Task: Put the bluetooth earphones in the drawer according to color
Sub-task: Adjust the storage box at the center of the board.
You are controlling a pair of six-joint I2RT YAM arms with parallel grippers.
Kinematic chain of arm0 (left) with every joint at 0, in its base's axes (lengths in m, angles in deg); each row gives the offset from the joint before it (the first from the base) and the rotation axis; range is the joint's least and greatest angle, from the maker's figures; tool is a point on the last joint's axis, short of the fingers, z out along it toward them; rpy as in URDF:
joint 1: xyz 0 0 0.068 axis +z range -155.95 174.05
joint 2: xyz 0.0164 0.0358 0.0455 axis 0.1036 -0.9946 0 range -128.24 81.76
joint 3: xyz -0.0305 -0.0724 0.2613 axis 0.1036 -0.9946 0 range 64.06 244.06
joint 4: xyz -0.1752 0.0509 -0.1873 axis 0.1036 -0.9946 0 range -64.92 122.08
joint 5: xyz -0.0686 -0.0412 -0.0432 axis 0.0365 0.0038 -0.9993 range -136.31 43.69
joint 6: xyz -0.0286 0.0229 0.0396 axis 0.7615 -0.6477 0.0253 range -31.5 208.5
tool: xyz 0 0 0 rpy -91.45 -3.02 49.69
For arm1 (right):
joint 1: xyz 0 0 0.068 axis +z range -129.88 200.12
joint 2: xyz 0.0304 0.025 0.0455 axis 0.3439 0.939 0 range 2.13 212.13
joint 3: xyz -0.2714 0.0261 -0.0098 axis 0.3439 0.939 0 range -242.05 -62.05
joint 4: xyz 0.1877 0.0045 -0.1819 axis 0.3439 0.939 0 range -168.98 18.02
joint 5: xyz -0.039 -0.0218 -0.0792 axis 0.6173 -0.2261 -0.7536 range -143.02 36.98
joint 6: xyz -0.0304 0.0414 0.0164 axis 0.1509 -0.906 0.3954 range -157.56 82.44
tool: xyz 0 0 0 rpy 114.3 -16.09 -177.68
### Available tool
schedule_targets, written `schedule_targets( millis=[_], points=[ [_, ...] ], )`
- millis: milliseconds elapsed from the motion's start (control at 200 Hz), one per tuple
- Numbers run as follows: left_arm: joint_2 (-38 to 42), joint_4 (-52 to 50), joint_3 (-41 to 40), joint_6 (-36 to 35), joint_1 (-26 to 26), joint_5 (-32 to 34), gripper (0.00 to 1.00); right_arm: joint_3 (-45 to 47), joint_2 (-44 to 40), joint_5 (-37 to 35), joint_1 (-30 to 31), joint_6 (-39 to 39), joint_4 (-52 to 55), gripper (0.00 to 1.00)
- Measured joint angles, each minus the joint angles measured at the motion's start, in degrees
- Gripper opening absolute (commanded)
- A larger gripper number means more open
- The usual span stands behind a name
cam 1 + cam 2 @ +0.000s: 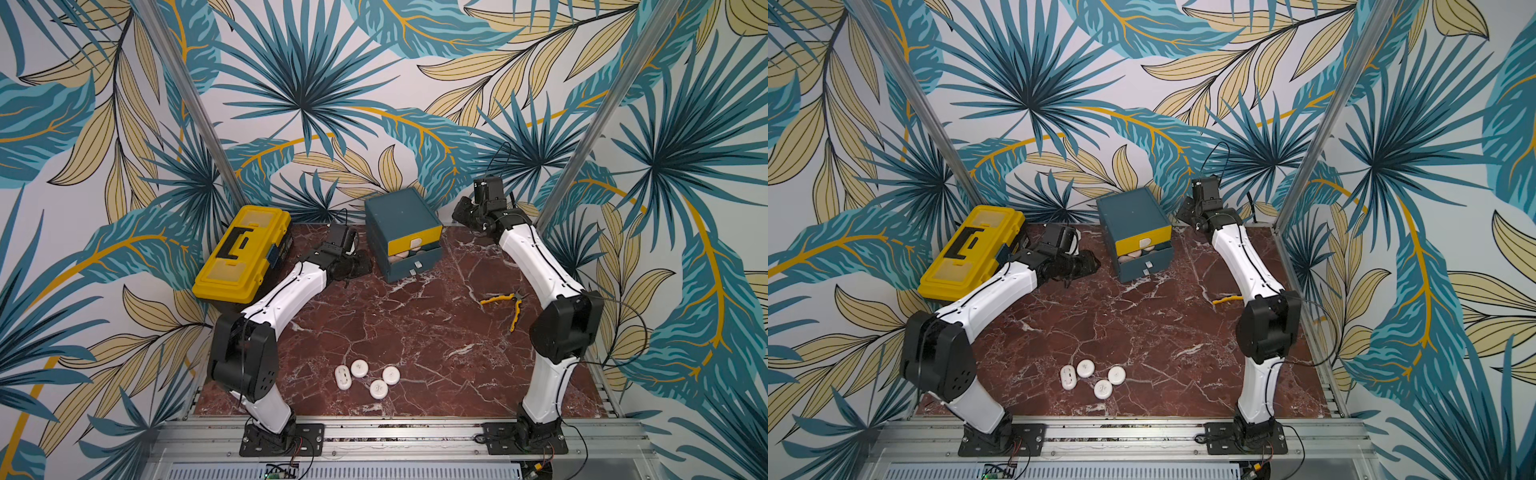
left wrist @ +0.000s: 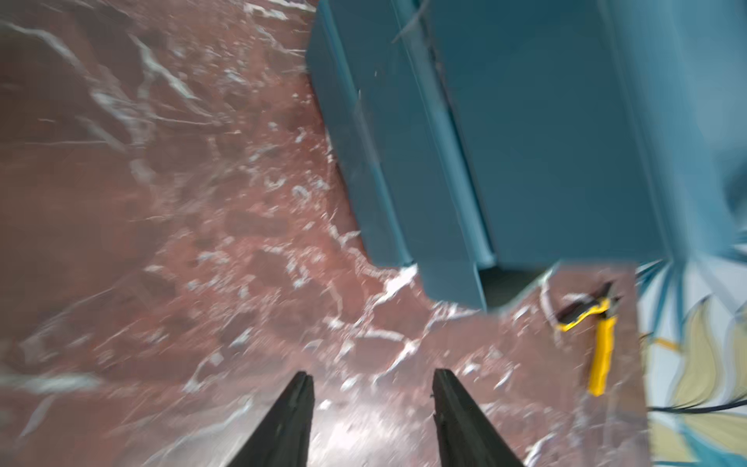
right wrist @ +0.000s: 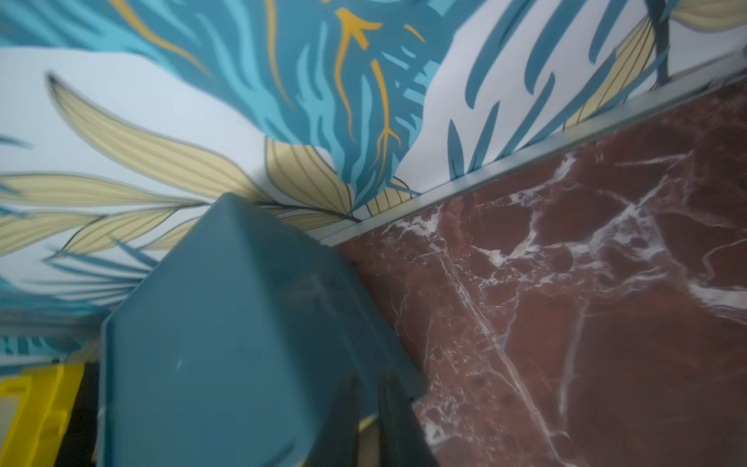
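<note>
Marble desk (image 1: 419,332) lies open through its middle. At the far edge stands the cabinet (image 1: 401,216), its middle drawer (image 1: 428,259) pulled out with peach cases (image 1: 398,258) inside; four white cases (image 1: 359,368) cluster near the front edge. My left gripper (image 2: 372,376), half open and empty, hovers beside the cabinet's left side; my right gripper (image 3: 370,376), nearly closed on nothing, is beside its right. A toolbox (image 1: 245,253) fills the far left corner; pliers (image 1: 505,301) lie near the right edge.
</note>
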Motion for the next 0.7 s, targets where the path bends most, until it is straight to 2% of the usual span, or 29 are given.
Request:
schedule_targets(
  millis=[140, 280, 360, 506, 701],
  points=[
    [-6.6, 7.7, 3.9, 5.1, 0.6, -5.5, 0.53, -12.8, 14.5, 10.7, -3.6, -6.6, -0.7, 0.14],
    [-10.2, 11.9, 6.2, 8.3, 0.6, -8.1, 0.53, -24.5, 26.0, 21.5, -3.6, -13.1, -2.6, 0.11],
    [-11.4, 12.9, 6.6, 9.4, 0.7, -8.9, 0.53, -27.2, 29.6, 26.5, -3.2, -16.8, -5.0, 0.10],
    [-12.2, 13.2, 6.6, 10.1, 1.1, -9.5, 0.54, -23.1, 29.6, 33.0, -3.6, -19.9, -9.0, 0.10],
    [-12.0, 11.2, 6.6, 9.2, 2.4, -9.6, 0.57, -3.3, 19.6, 37.9, -3.9, -19.1, -13.1, 0.10]
  ],
)
